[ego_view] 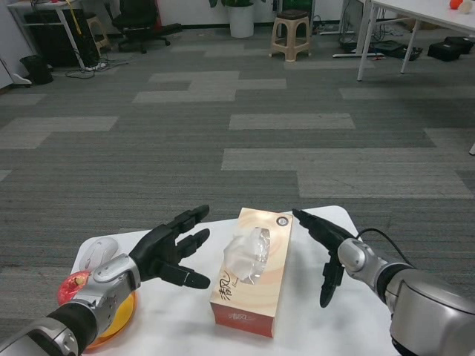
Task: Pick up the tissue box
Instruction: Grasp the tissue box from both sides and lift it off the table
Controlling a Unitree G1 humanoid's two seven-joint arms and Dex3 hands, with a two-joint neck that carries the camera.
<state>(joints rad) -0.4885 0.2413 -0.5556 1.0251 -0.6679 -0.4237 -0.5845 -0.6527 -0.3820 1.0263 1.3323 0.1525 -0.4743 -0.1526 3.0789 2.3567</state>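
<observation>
The box (251,274) is a long cardboard carton, peach and cream with a printed swirl and dark lettering along its near side, and a crumpled tuft of clear-white tissue or film rises from the slot in its top. It lies flat between the two hands, its long axis running away from the robot. The left hand (172,251), matte black on a silver forearm, is released, fingers spread and pointing toward the box's left side, close to it but apart. The right hand (324,248) is also released and holds nothing; its fingers reach toward the far right corner of the box, and I cannot tell whether they touch it, while its thumb hangs down over the worktop (312,326). The worktop is white and smooth with rounded corners. Behind the left wrist sits an orange plate (111,330) with a red round thing at its edge. Beyond lies grey patchwork carpet (223,133), with a beige plastic stool (290,33) and a black chair (141,22) far off.
</observation>
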